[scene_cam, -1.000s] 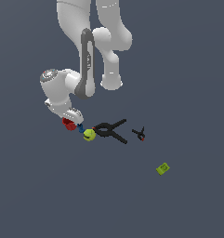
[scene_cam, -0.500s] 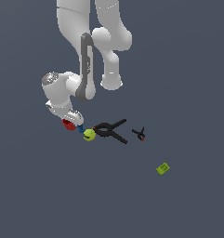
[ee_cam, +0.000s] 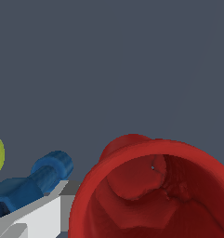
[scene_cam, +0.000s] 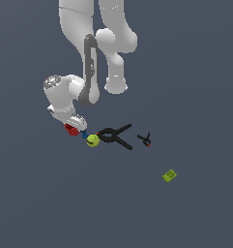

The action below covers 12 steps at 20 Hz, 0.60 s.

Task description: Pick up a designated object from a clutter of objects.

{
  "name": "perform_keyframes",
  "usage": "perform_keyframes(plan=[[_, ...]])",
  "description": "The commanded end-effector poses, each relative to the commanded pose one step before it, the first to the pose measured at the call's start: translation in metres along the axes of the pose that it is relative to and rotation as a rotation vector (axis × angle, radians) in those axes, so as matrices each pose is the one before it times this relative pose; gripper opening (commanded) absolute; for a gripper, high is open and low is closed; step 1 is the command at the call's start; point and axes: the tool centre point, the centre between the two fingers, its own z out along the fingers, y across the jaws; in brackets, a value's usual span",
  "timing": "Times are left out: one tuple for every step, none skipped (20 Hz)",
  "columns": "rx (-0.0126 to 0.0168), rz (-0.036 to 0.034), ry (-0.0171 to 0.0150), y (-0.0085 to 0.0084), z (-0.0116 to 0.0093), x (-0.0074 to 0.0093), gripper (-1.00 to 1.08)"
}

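cup, ball, clamp in row (left to right).

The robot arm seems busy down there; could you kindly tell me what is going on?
The arm has its pincer lowered right at the red cup, at the exterior view's left end of a row of small items. The wrist view looks straight into the cup, with one pale finger beside it. Close by lie the blue piece, yellow-green ball and large black clamp. Whether the cup is gripped cannot be told.

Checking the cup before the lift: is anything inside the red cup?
The wrist view shows the red cup holding only its own red inner wall and floor; its lower part runs out of frame.
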Motion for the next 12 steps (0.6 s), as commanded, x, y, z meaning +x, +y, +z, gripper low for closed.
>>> perform_keyframes(plan=[[0.00014, -0.00026, 0.0012, -0.00148, -0.00254, -0.00055, -1.0], [0.0, 0.0, 0.0, -0.00103, -0.0016, -0.00074, -1.0], [0.0, 0.0, 0.0, -0.00126, -0.00195, -0.00091, -1.0], [0.0, 0.0, 0.0, -0.00148, -0.0023, -0.00107, -1.0], [0.00058, 0.00013, -0.00034, -0.00161, -0.00247, -0.00121, -1.0], [0.0, 0.0, 0.0, -0.00193, -0.00299, -0.00139, -1.0], [0.0, 0.0, 0.0, -0.00215, -0.00334, -0.00155, -1.0], [0.0, 0.0, 0.0, -0.00236, -0.00368, -0.0017, -1.0], [0.0, 0.0, 0.0, -0.00257, -0.00403, -0.00186, -1.0], [0.0, 0.0, 0.0, -0.00278, -0.00437, -0.00201, -1.0], [0.0, 0.0, 0.0, -0.00299, -0.0047, -0.00216, -1.0], [0.0, 0.0, 0.0, -0.00319, -0.00504, -0.00231, -1.0]])
